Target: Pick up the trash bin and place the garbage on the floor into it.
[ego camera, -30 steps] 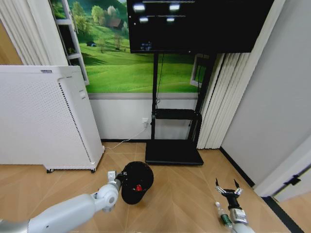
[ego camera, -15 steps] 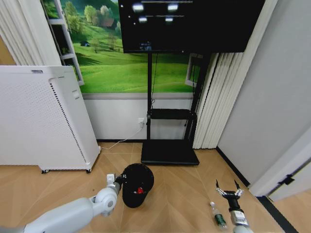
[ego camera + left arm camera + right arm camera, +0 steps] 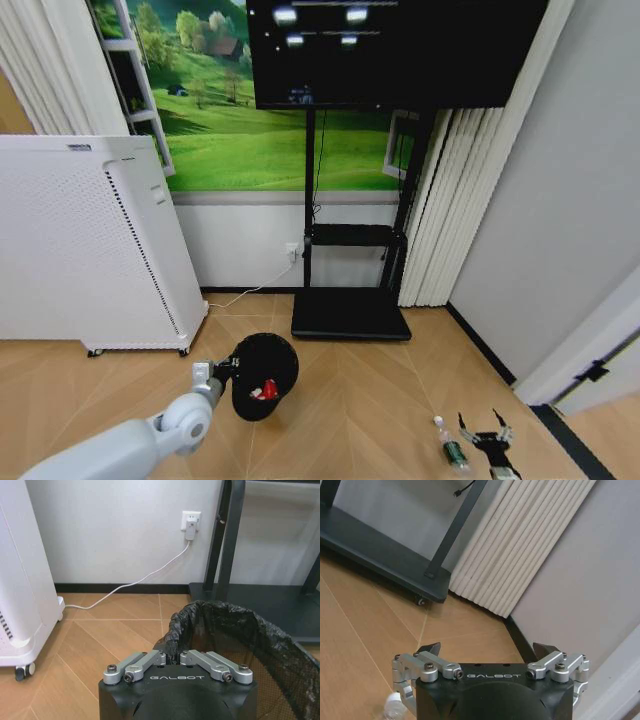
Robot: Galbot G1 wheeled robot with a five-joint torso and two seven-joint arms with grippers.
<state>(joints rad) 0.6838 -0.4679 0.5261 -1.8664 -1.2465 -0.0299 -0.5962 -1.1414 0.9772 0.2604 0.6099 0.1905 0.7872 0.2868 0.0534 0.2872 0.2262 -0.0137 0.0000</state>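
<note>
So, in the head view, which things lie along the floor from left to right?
White cabinet → left claw → trash bin → clear bottle → right claw.

My left claw (image 3: 170, 658), matte black housing with brushed metal links, is pinching the crinkly glossy plastic liner of the dark mesh trash bin (image 3: 240, 640). The wood floor (image 3: 120, 625) is looking smooth and satiny, and that bottle (image 3: 452, 447) is showing clear plastic.

White cabinet (image 3: 80, 240), wall-side television stand (image 3: 350, 312)
</note>
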